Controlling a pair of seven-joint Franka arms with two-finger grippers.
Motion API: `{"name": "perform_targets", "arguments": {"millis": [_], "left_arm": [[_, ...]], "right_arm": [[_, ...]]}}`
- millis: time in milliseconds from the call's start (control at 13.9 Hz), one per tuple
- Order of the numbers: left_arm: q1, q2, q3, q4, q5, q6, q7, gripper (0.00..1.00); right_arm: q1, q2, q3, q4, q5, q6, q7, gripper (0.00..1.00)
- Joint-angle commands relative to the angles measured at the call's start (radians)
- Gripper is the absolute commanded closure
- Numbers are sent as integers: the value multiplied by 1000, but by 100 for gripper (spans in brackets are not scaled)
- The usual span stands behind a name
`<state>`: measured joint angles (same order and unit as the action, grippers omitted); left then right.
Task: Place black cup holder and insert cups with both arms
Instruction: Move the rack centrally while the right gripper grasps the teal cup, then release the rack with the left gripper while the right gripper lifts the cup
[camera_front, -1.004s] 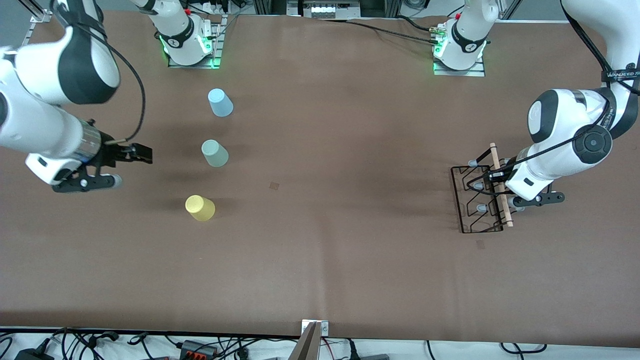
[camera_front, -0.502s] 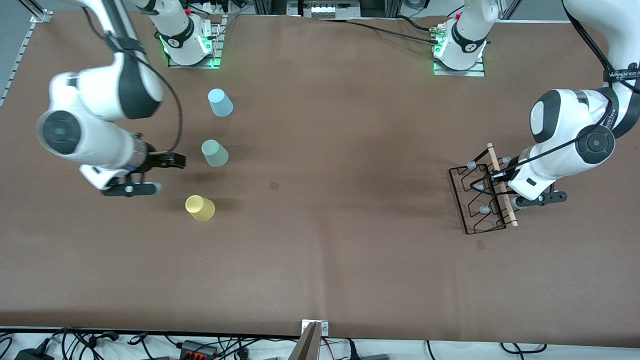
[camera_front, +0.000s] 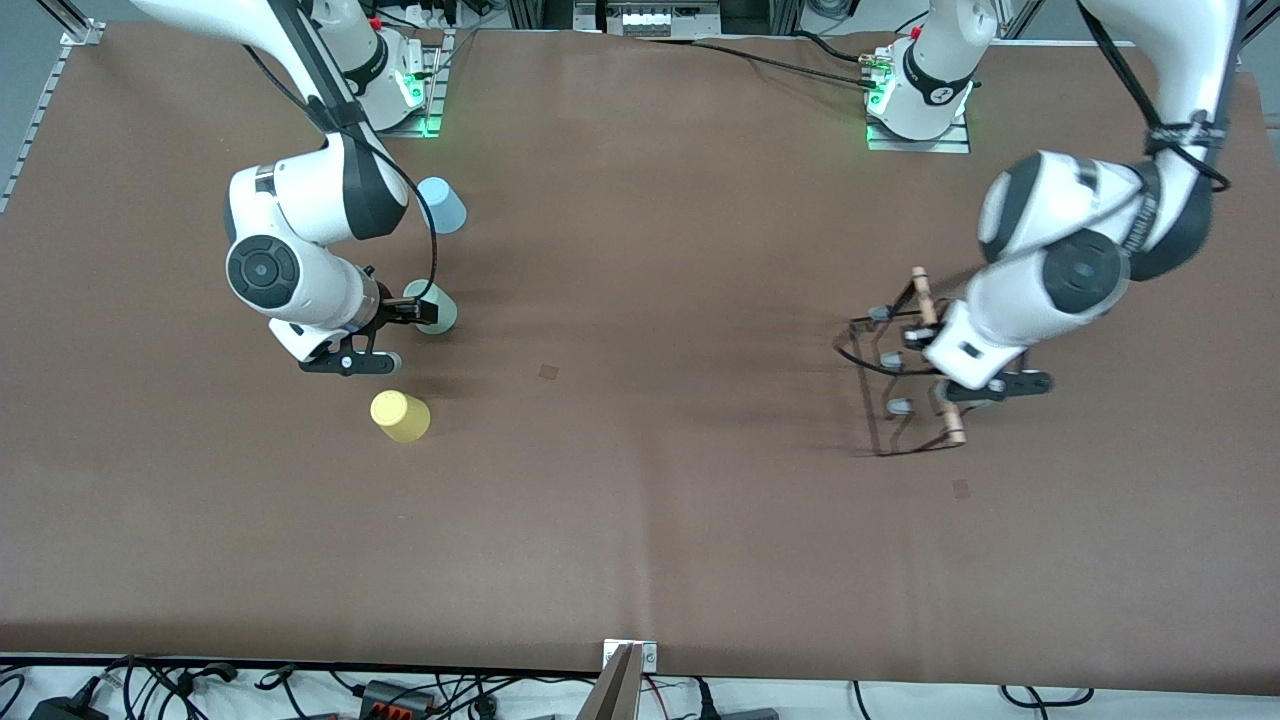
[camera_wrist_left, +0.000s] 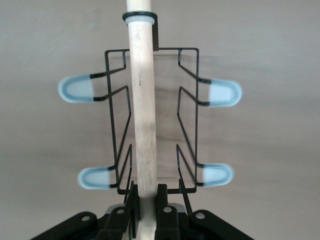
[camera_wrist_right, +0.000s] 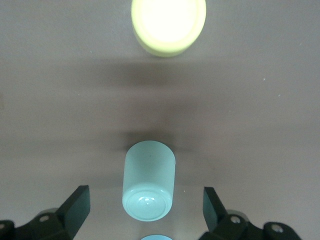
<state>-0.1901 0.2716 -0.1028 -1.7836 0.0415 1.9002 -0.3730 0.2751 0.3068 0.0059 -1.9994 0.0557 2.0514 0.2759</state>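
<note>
Black cup holder (camera_front: 900, 385) apparently lifted

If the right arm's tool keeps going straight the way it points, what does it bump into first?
Probably the mint green cup, which stands between the open fingers of the right tool.

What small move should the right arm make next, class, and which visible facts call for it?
Probably ease the right gripper down and shut it on the mint green cup. Its open fingers already stand either side of that cup without touching. Meanwhile the left gripper is shut on the black cup holder's wooden rod, so the rack is taken care of.
</note>
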Motion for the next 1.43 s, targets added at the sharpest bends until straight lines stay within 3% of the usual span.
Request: {"name": "perform_targets", "arguments": {"millis": [0, 287, 574, 860, 1219, 1362], "left_arm": [[-139, 27, 8, 113, 9, -43, -125, 99], [-290, 118, 9, 251, -63, -41, -282, 99], [-402, 219, 9, 349, -94, -27, -368, 99], [-474, 382, 9, 519, -94, 7, -481, 99], [-505, 417, 9, 538, -94, 49, -486, 98], [-522, 445, 9, 535, -95, 89, -494, 98]], "right_arm": [[-1, 12, 0, -25, 26, 18, 5, 0], [1, 46, 5, -30, 93, 13, 6, 0], [1, 48, 5, -65, 95, 12, 6, 0], [1, 51, 3, -93, 95, 15, 6, 0], [1, 63, 3, -99, 95, 7, 5, 0], [-1, 64, 3, -96, 93, 1, 5, 29]]}}
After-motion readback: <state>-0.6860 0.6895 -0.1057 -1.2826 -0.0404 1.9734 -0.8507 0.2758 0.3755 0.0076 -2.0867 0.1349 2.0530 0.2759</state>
